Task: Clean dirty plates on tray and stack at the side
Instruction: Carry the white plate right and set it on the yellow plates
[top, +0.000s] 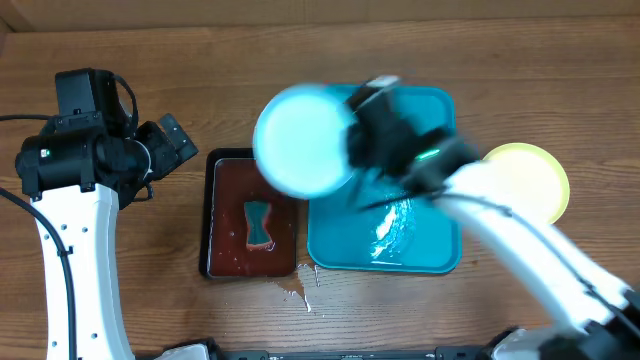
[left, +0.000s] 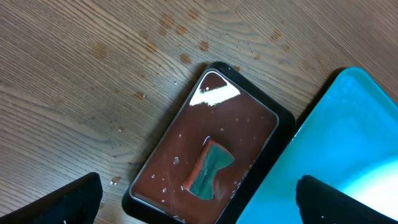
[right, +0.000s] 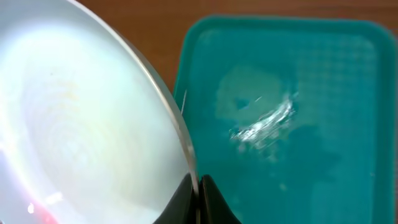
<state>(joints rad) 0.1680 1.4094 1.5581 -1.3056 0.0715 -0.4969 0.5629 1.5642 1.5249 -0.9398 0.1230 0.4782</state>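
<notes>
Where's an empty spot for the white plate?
Bare wood runs along the far edge behind both trays, and between the left arm and the black tray. The turquoise tray, partly under the white plate, is wet but looks empty. It is crowded right of it, by the yellow-green plate, and in the narrow gap between the trays.

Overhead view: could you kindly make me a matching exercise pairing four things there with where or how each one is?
1. white plate
2. yellow-green plate
3. sponge
4. turquoise tray

A. lying in the black tray's red-brown liquid
B. wet, with glinting water
C. on the tabletop, right of the turquoise tray
D. gripped at its rim in the right gripper's jaws

Pairs: 1-D, 2-C, 3-A, 4-B
</notes>
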